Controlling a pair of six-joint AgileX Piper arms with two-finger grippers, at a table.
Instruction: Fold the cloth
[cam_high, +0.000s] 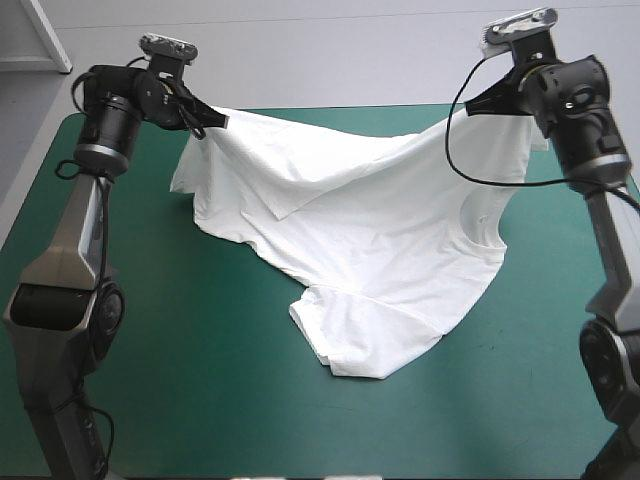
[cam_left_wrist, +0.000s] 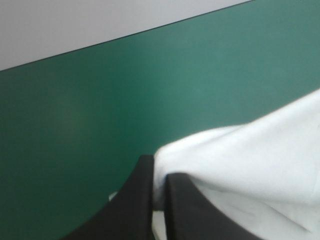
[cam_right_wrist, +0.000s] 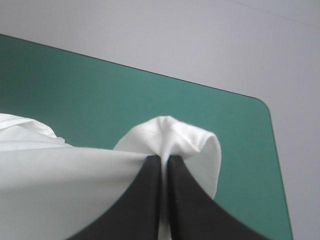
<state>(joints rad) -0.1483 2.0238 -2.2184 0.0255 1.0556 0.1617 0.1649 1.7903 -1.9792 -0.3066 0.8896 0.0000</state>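
Note:
The white T-shirt (cam_high: 360, 230) hangs stretched between both arms above the teal-green table, and its lower part drapes down to rest crumpled near the table's middle. My left gripper (cam_high: 212, 120) is shut on the T-shirt at its far left corner. In the left wrist view the T-shirt (cam_left_wrist: 250, 160) bulges out between the black fingers (cam_left_wrist: 132, 200) of my left gripper (cam_left_wrist: 159, 172). My right gripper (cam_high: 478, 104) is shut on the T-shirt at its far right corner. In the right wrist view a bunch of the T-shirt (cam_right_wrist: 172, 132) pokes out past my right gripper (cam_right_wrist: 164, 159).
The teal-green cover (cam_high: 200, 380) lies bare in front of the T-shirt and along the left side. The table's far edge (cam_high: 330, 108) runs just behind the lifted cloth. A rounded table corner (cam_right_wrist: 262, 102) shows ahead of the right gripper.

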